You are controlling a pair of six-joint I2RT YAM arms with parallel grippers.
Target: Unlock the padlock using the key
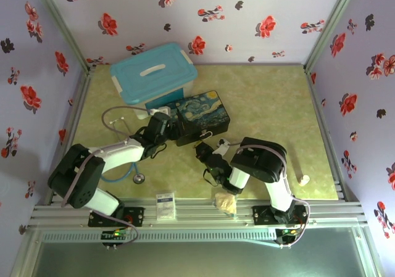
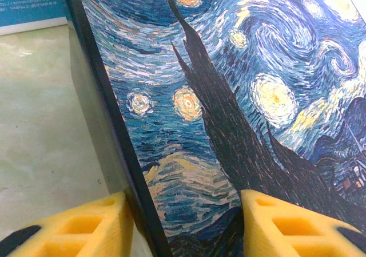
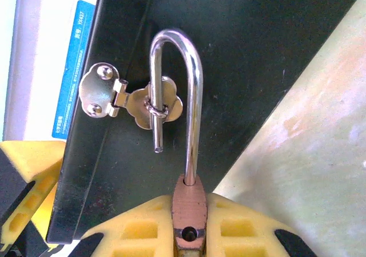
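Note:
My right gripper [image 3: 189,225] is shut on the small brass padlock [image 3: 189,202], with its body squeezed between the yellow foam fingers. The silver shackle [image 3: 194,97] stands open: its free end is out of the body and threads the loop of the box's metal latch [image 3: 131,99]. The key is out of view. My left gripper [image 2: 186,228] is open and straddles a top edge of the starry-night box [image 2: 229,97], one finger [image 2: 86,228] beside the black side wall, the other [image 2: 297,222] over the lid. From above, both grippers [image 1: 165,126] [image 1: 207,155] are at the box [image 1: 207,113].
A blue lidded bin [image 1: 154,73] stands just behind the box. A stethoscope [image 1: 139,178] lies by the left arm. A white card [image 1: 165,206], a crumpled yellowish lump [image 1: 225,202] and a small white piece [image 1: 303,179] sit near the front edge. Open mat lies at the right.

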